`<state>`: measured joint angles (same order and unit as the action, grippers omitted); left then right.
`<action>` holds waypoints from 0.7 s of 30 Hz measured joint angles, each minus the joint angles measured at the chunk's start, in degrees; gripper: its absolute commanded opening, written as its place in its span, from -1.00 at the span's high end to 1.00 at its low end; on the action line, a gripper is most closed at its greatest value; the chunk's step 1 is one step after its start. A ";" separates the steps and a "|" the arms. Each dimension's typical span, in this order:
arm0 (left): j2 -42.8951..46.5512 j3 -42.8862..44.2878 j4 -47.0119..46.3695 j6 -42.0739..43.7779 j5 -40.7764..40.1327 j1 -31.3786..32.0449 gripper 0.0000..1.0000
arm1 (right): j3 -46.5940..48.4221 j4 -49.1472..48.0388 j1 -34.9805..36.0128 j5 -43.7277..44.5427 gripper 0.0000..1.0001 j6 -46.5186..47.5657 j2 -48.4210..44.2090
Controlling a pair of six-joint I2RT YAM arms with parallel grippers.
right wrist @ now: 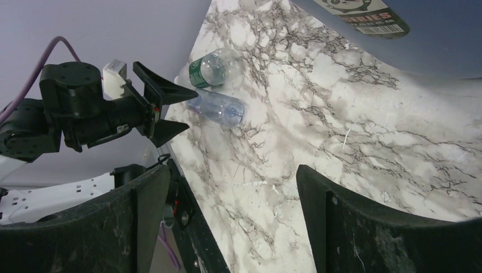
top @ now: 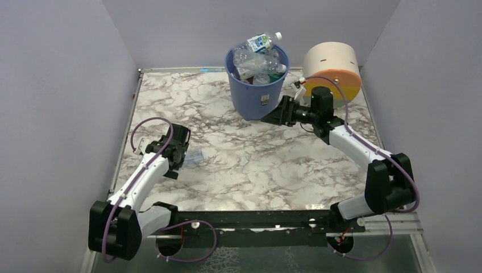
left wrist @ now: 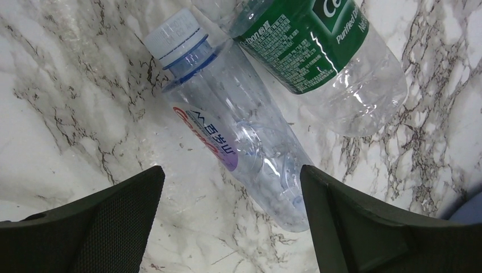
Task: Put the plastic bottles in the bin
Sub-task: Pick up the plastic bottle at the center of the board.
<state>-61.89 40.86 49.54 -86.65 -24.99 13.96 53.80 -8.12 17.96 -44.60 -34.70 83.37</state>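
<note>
- Bin (top: 257, 94) at rear centre of table (top: 256, 170); drum (top: 331, 65) just right of bin, at rear right
- Plastic bottles (top: 258, 67) piled in bin; top bottle (top: 262, 41) lying across pile, projecting above rim
- Right gripper (top: 270, 116) raised beside bin's right front, in front of drum
- Slim bottle (left wrist: 239, 136) and purified-water bottle (left wrist: 324, 51) lying on table at left, well apart from bin, just beside each other
- Left gripper (left wrist: 232, 170) above slim bottle, one finger each side, not touching
</note>
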 measured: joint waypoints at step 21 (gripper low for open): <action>-7.30 -3.65 -7.78 1.97 1.92 -0.09 -0.48 | -0.83 -1.31 0.48 -0.26 -0.71 -0.87 0.00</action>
<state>-69.19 37.21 41.76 -84.68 -23.07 13.87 52.97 -9.43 18.44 -44.86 -35.57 83.37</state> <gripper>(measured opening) 0.770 0.852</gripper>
